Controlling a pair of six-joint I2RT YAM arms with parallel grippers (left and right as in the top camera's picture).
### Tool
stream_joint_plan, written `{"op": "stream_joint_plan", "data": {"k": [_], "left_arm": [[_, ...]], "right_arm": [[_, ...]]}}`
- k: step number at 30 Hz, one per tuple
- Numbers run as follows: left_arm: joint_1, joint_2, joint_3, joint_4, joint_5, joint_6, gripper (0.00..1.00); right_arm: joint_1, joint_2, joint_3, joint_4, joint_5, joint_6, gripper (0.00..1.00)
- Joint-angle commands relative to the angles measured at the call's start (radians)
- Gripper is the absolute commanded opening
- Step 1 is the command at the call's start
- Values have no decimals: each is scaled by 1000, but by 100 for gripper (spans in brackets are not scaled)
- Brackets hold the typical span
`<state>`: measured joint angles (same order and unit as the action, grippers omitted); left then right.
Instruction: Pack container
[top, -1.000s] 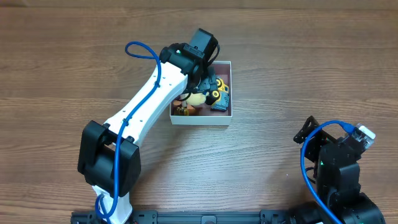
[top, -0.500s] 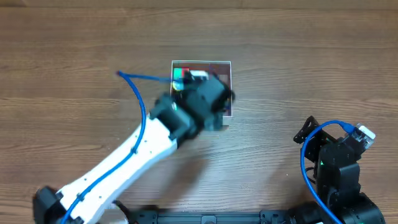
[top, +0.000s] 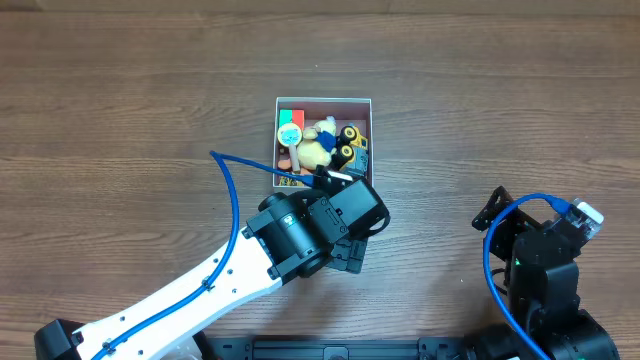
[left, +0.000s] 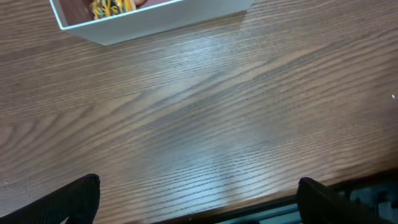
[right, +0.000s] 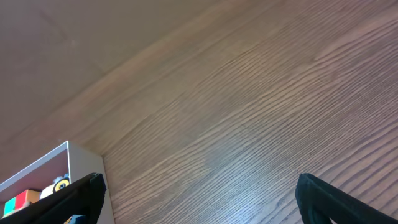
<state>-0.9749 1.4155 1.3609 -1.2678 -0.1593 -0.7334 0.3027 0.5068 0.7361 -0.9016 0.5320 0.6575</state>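
The container (top: 323, 101) is a square white-walled box at the table's middle, holding several small toys: a red and green block (top: 290, 117), a pale plush figure (top: 314, 150) and a black and yellow toy car (top: 352, 140). My left gripper (top: 352, 214) sits just in front of the box's near wall, over bare table. In the left wrist view its fingers (left: 199, 202) are wide open and empty, with the container's wall (left: 161, 22) at the top. My right gripper (top: 497, 211) rests at the front right. It is open and empty (right: 199, 199), with the container's corner (right: 56, 163) at lower left.
The wood-grain table (top: 130, 120) surrounds the box. The left arm's white link and blue cable (top: 225, 200) lie across the front left. The table's front edge (left: 348, 186) and a dark rail show in the left wrist view.
My left arm has pulled back from over the container toward the table's front, uncovering the toys inside. The right arm has not moved.
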Motion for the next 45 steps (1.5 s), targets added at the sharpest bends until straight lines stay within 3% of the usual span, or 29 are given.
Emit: {"op": "stream_joint_plan", "data": {"k": [1,9,12,16,22,28,33,36,45], "left_arm": [[-1,-10,-5,-9,29,-14,100],[-1,-10,-5,-41,22,43,100],[-1,-10,-5,41,23,276,100],[1,-10,-5,142,22,401,100],[31,-13,-5,328,113,753,100],[201,-44,-33,359,135,756,100],[435,-178,-198,445,249,756,100],[589,-333,-373,535,327,756,100],[864,-905,-950,839,400,756,100]], "right_arm": [[2,-7,3,5,16,-3,100],[2,-7,3,5,16,-3,100],[2,-7,3,5,16,-3,100],[2,-7,3,5,16,-3,100],[2,-7,3,5,16,-3,100],[2,-7,3,5,16,-3,100],[2,-7,3,5,16,-3,100],[2,-7,3,5,16,-3,100],[2,-7,3,5,16,-3,100]]}}
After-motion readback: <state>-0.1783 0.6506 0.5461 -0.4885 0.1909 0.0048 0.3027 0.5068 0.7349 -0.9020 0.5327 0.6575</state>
